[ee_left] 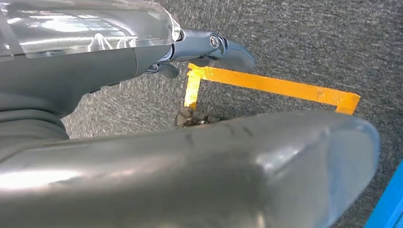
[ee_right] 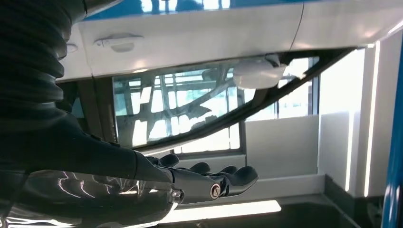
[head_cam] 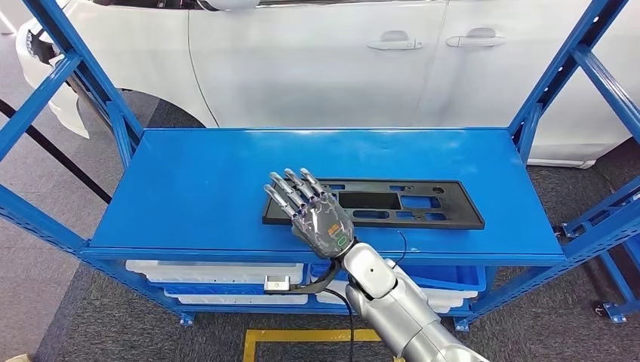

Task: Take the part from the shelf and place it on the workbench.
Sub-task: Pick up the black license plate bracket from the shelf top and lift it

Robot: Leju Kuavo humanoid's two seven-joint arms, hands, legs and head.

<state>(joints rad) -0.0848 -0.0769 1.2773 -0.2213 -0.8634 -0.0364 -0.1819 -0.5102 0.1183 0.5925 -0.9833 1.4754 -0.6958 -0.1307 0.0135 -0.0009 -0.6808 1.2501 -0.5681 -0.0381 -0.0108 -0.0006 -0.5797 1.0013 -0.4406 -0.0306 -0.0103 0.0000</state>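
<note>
Beside the yellow floor tape [ee_left: 266, 85], the left hand [ee_left: 209, 47] hangs low over grey carpet; whether it is spread or curled I cannot tell. On the blue metal shelf [head_cam: 189, 181], the right hand [head_cam: 313, 211] hovers flat, fingers spread and holding nothing, over the left end of the flat black plastic part [head_cam: 423, 204]. The part's long axis runs off to the right of that hand, which is clearly the nearer one.
</note>
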